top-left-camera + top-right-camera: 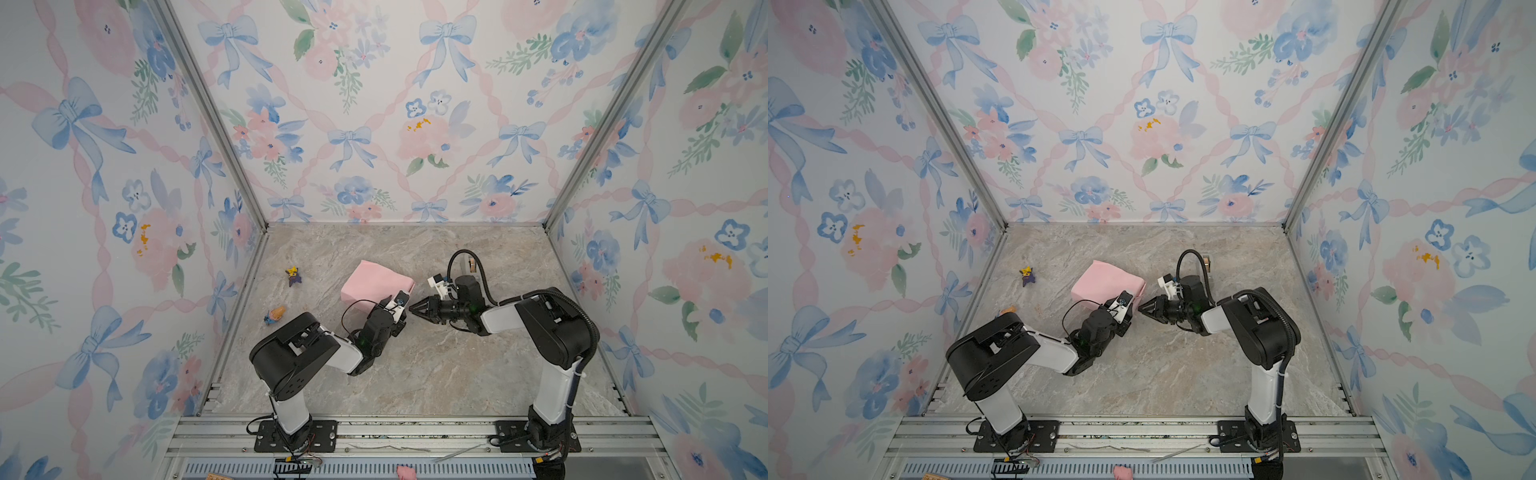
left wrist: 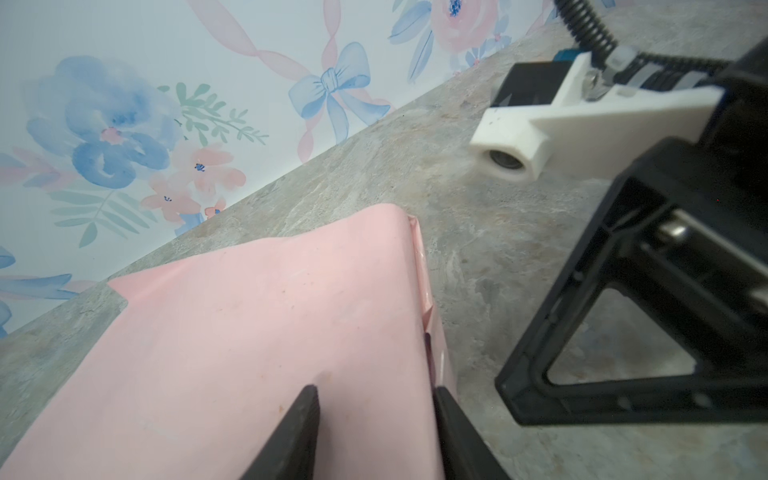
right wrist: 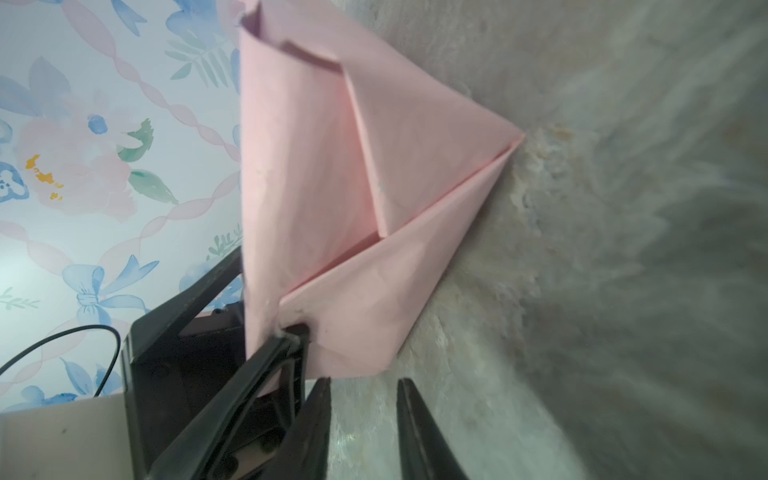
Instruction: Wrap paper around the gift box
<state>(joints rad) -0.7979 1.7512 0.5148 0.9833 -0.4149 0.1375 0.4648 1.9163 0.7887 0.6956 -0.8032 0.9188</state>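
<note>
paper sits pink side out, folded into a boxy parcel mid surface; we can't see the gift box. left gripper pinches its near right corner. right gripper narrowly parted, empty, just beside the triangular end flap.

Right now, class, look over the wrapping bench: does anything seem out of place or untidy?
Yes. The end folds of the paper gape loosely, leaving an open pocket with no tape visible. On the left of the table lie a purple toy figure and an orange toy figure, unrelated to wrapping.
</note>
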